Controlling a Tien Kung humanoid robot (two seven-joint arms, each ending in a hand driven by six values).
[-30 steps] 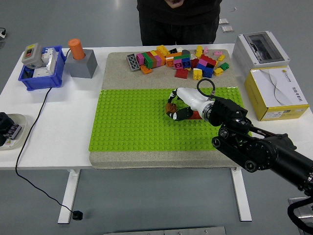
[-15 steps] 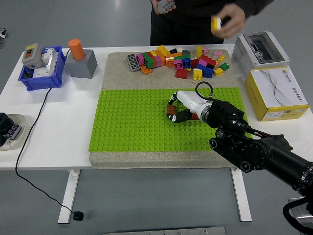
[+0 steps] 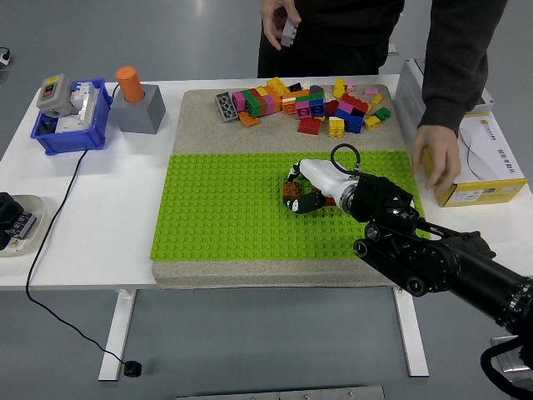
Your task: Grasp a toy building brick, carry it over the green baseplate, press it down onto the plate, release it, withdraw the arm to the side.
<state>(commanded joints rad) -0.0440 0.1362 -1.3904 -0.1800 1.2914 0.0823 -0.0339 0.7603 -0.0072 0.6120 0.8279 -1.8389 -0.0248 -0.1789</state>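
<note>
Shifted a touch toward nine o'clock since half a second ago, with a person's hand [image 3: 436, 158] newly resting at three o'clock by the yellow box [image 3: 479, 158]. Sits on the green baseplate [image 3: 225, 208], right of centre: brown brick [image 3: 291, 191], studs up. Best pressed straight down, squarely over the studs, before letting go. Right hand [image 3: 305, 188] curled round the brick, fingers [image 3: 310, 201] clamped at its sides, on the counter [image 3: 100, 225].

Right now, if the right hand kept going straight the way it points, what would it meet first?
The right hand points left across the green baseplate, its fingers around a brown brick. Beyond it lie only bare studs up to the plate's left edge; height above the studs is unclear.
</note>
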